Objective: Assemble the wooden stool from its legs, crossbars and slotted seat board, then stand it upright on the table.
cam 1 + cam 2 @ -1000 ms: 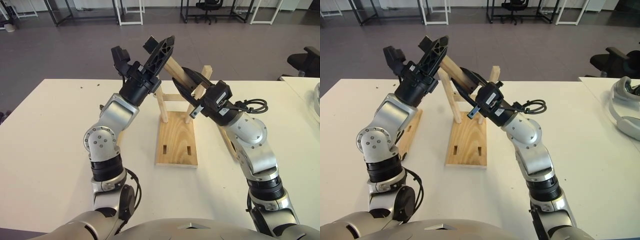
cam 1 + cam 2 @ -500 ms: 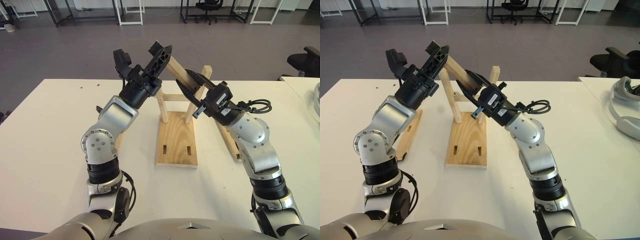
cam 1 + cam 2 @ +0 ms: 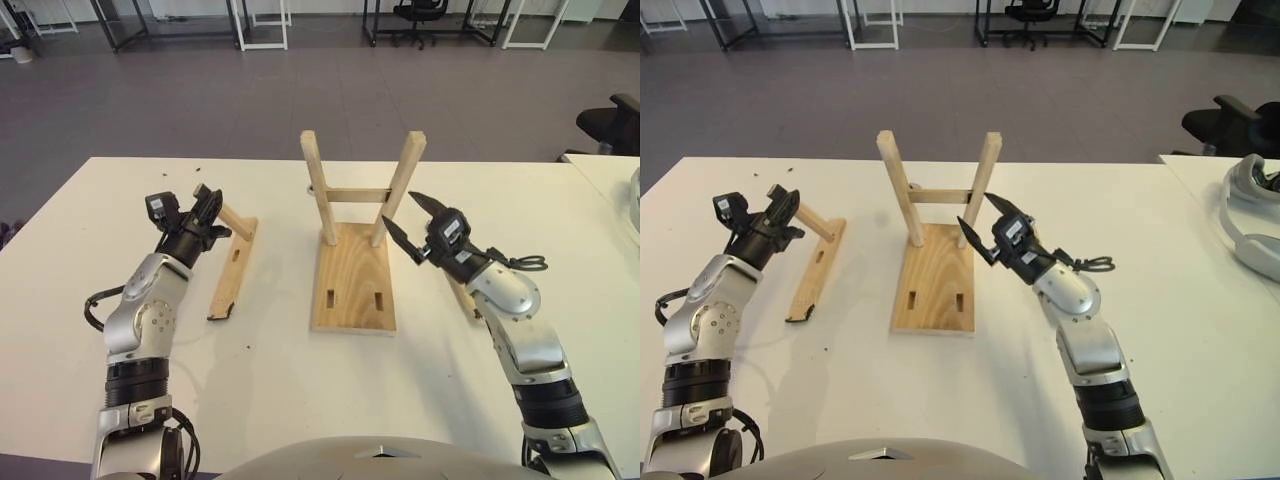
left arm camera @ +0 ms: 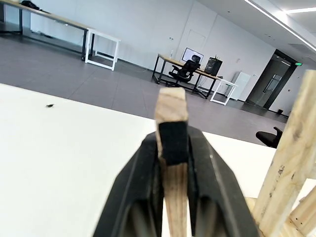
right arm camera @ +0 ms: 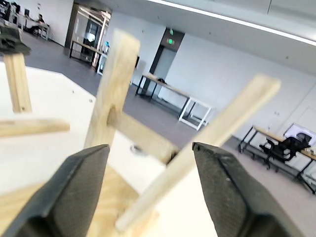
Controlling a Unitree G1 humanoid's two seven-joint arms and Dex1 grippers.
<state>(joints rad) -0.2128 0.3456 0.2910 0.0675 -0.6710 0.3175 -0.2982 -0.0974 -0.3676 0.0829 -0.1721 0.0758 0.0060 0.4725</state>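
So, seat board (image 3: pixel 352 292) holds 2 legs (image 3: pixel 318 190) (L hand (image 3: pixel 209 200) grips crossbar (image 3: pixel 232 222)).

I'm looking at the seat board (image 3: pixel 352 285) lying flat on the table (image 3: pixel 300 390), two legs (image 3: pixel 318 190) standing up from its far end with a crossbar (image 3: pixel 356 195) joining them. My left gripper (image 3: pixel 207 212) is gripping a separate wooden bar in the air near a loose leg piece (image 3: pixel 233 268) lying to the left. My right gripper (image 3: pixel 408 222) is hovering, fingers spread, just beside the right-hand one of the legs.
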